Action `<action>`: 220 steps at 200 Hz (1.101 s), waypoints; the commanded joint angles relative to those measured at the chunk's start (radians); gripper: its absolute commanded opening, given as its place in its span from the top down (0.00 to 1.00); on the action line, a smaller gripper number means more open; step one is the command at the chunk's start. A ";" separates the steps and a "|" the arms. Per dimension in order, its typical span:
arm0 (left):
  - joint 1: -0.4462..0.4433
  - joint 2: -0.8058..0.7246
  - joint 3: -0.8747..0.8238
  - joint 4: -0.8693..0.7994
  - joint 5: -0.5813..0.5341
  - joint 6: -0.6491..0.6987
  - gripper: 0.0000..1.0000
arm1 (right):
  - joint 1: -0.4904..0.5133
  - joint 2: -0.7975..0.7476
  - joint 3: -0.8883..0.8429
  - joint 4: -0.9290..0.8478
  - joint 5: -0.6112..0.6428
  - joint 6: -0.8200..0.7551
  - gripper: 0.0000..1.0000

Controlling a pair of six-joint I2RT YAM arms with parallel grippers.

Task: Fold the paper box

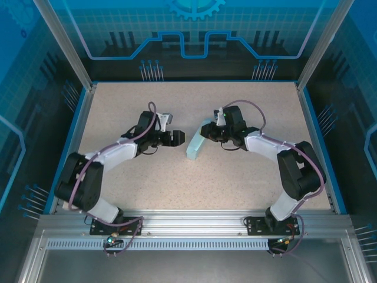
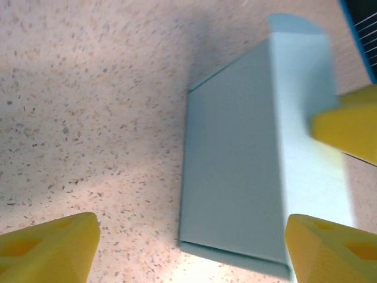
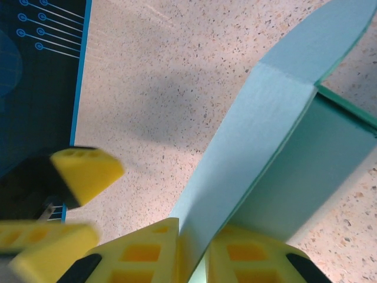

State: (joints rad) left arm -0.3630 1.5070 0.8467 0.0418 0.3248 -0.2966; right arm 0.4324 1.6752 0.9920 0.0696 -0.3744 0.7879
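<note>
While the right fingers (image 1: 207, 134) are pinched shut on a raised panel (image 3: 247, 147) of the paper box (image 1: 195, 146), we judge the fold to be partly made, not finished. The box lies at the middle of the bench (image 1: 147, 188), a long pale-blue shape set slantwise across that middle. The right fingers reach it from the right half of the bench and the left fingers (image 1: 179, 138) from the left half.

From the left wrist we see card that is no longer a flat sheet. One broad face and a narrower lighter face meet at a crisp crease, so at least one wall is up. From the right wrist, the held panel stands away from the darker wall (image 3: 318, 159) behind it. Its rounded tab (image 3: 336, 29) points out over the bench, tucked into nothing.

The left fingers are spread wide and grip nothing. Bare speckled bench shows between one tip and the card. The other tip sits just beside the box's near corner, and we cannot tell whether it touches.

What seems left is to bring the held panel down over the body and seat the rounded tab. Any end flaps, which we cannot make out from these angles, would also need closing. We would put the job somewhere past halfway, with the closing folds not yet done.
</note>
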 commanded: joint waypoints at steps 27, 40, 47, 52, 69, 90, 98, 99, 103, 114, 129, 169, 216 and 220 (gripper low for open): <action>-0.141 -0.056 -0.058 0.141 -0.102 0.149 0.12 | 0.013 0.055 -0.001 -0.073 0.048 -0.027 0.83; -0.175 -0.037 -0.049 0.138 -0.148 0.183 0.11 | 0.012 0.056 -0.001 -0.073 0.046 -0.027 0.83; -0.194 -0.026 -0.044 0.139 -0.177 0.200 0.10 | 0.012 0.058 -0.001 -0.071 0.050 -0.026 0.83; -0.207 -0.019 -0.039 0.138 -0.198 0.210 0.09 | 0.012 0.058 -0.001 -0.071 0.049 -0.026 0.83; -0.240 0.008 -0.029 0.143 -0.239 0.243 0.07 | 0.012 0.057 -0.002 -0.068 0.049 -0.024 0.83; -0.268 0.037 -0.031 0.167 -0.265 0.271 0.06 | 0.009 0.061 -0.003 -0.059 0.043 -0.017 0.83; -0.276 0.047 -0.032 0.174 -0.276 0.281 0.06 | 0.009 0.063 -0.004 -0.052 0.039 -0.013 0.83; -0.276 0.049 -0.031 0.175 -0.277 0.282 0.06 | 0.009 0.064 -0.004 -0.052 0.040 -0.012 0.83; -0.281 0.056 -0.030 0.177 -0.279 0.289 0.07 | 0.009 0.064 -0.005 -0.050 0.038 -0.011 0.83; -0.296 0.077 -0.026 0.183 -0.300 0.309 0.07 | 0.008 0.069 -0.005 -0.043 0.033 -0.007 0.82; -0.313 0.103 -0.021 0.193 -0.345 0.332 0.07 | 0.008 0.072 -0.006 -0.036 0.031 -0.003 0.83; -0.316 0.132 -0.036 0.263 -0.384 0.327 0.15 | 0.006 0.070 -0.009 -0.036 0.033 -0.003 0.83; -0.317 0.139 -0.051 0.302 -0.388 0.333 0.34 | 0.002 0.066 -0.014 -0.035 0.031 0.000 0.83; -0.316 0.142 -0.049 0.300 -0.389 0.335 0.35 | 0.002 0.065 -0.013 -0.034 0.032 0.000 0.83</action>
State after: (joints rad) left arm -0.6754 1.6310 0.8009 0.2977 -0.0433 0.0162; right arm 0.4339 1.6989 0.9970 0.1162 -0.3855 0.7933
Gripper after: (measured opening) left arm 0.680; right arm 0.176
